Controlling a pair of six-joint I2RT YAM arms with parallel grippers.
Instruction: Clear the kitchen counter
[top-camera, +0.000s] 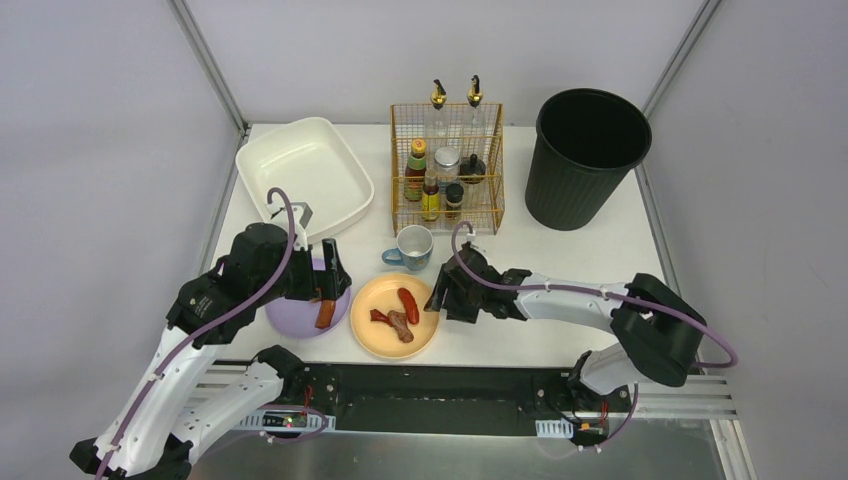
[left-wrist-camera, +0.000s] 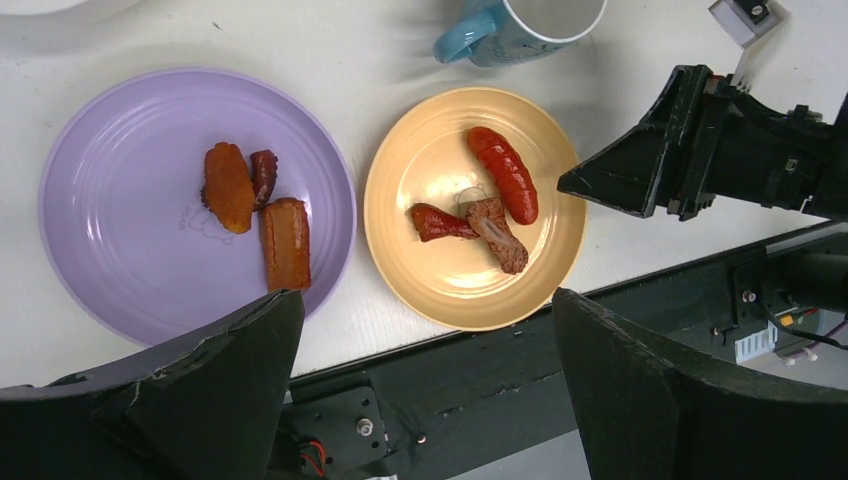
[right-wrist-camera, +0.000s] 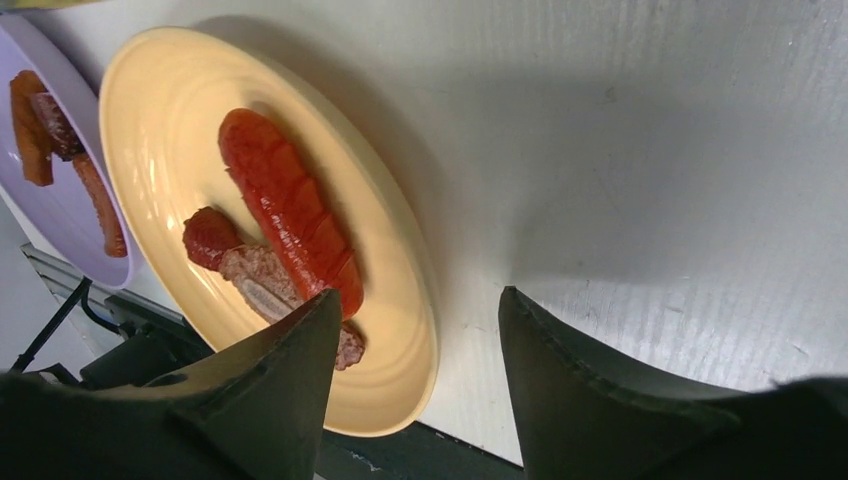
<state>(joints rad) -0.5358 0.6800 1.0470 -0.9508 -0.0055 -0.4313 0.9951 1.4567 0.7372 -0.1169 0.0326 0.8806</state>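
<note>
Top view: the kitchen counter (top-camera: 560, 250) carries a yellow plate (top-camera: 375, 300) near its front edge. The left gripper (top-camera: 325, 290) hangs left of that plate, and the right gripper (top-camera: 436, 297) is at its right rim.
Left wrist: jaws spread wide.
Right wrist: jaws apart astride the plate's rim, with open counter beside it.

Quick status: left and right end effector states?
Left end effector: open, holding nothing.
Right end effector: open, holding nothing, around the yellow plate rim.

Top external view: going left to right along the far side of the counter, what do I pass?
white basin → gold wire rack → black bin
</note>
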